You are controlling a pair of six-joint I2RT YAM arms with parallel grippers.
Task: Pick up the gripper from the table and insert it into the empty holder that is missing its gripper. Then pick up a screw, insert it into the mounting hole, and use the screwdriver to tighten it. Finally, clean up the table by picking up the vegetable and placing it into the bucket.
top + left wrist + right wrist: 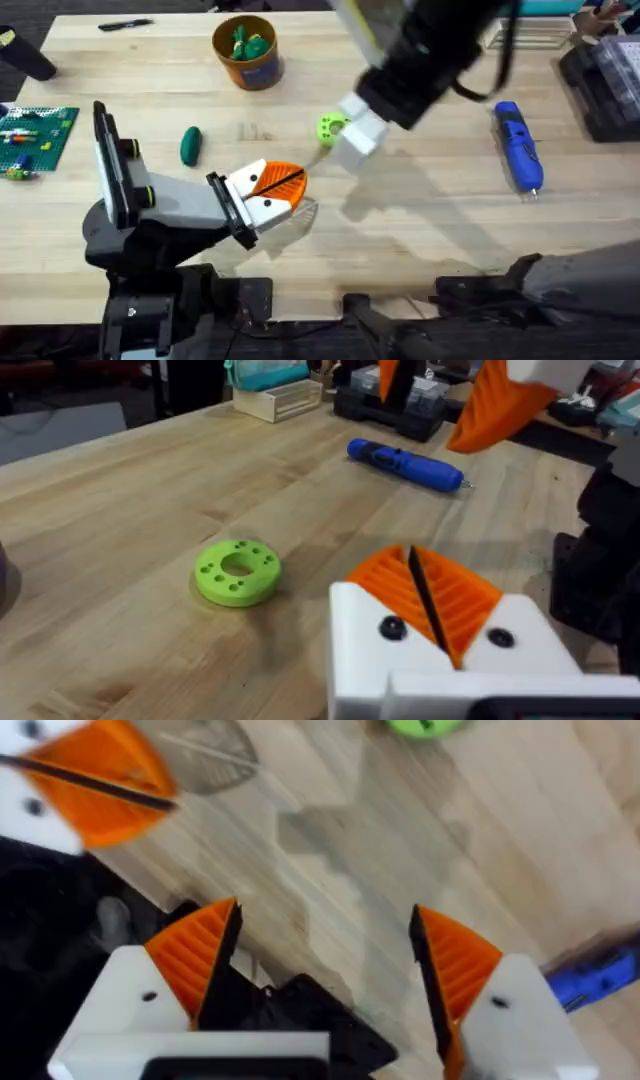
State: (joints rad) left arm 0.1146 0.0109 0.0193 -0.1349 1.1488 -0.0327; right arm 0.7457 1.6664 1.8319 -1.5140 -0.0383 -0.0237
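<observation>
Judging cleanup step pending: left claw [272, 186] pads together, empty; right claw [325, 970] spread, empty. Vegetable [190, 145] lies beyond left claw on counter [420, 240]; bucket [247, 50] farther.

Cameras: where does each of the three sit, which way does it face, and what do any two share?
Overhead: above the bases, looking down and forward over the table; both arms show.
Left wrist: low, looking across the tabletop at the green disc and blue screwdriver; shut left tool below.
Right wrist: looking down at the wood; open right tool.
Shared: disc and screwdriver appear in all three.
</observation>
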